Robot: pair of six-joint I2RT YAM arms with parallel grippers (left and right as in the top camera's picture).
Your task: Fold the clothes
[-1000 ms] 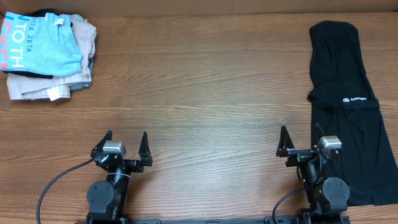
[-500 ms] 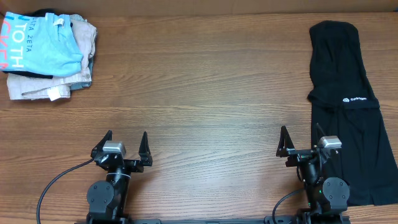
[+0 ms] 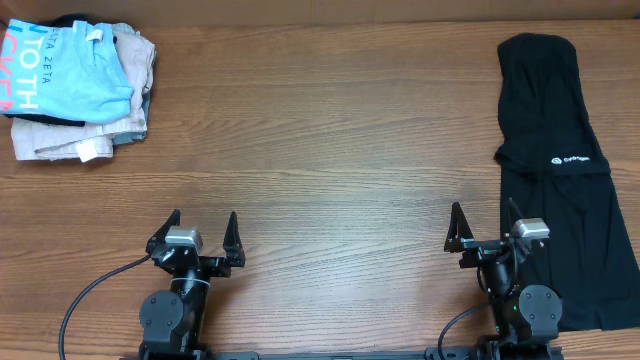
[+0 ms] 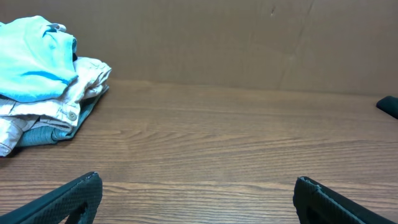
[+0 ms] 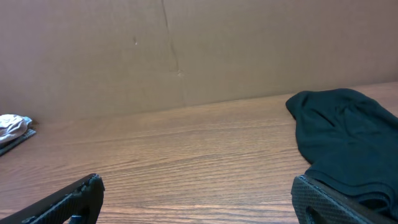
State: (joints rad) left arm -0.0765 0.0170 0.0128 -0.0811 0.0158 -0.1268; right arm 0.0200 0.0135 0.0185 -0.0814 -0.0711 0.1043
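Observation:
The clothes, a black T-shirt (image 3: 565,170) with a small white logo, lie folded into a long strip along the table's right side, running from the back to the front edge. In the right wrist view the black T-shirt (image 5: 345,137) lies ahead on the right. My right gripper (image 3: 484,225) stands open at the front, its right finger over the shirt's left edge; between its fingers (image 5: 198,186) is only bare wood. My left gripper (image 3: 203,225) is open at the front left, with nothing between its fingers (image 4: 198,186).
A pile of folded garments (image 3: 80,85) sits at the back left corner, a light blue lettered shirt (image 3: 65,70) on top of beige ones (image 4: 37,118). A brown cardboard wall (image 4: 217,37) closes the table's far side.

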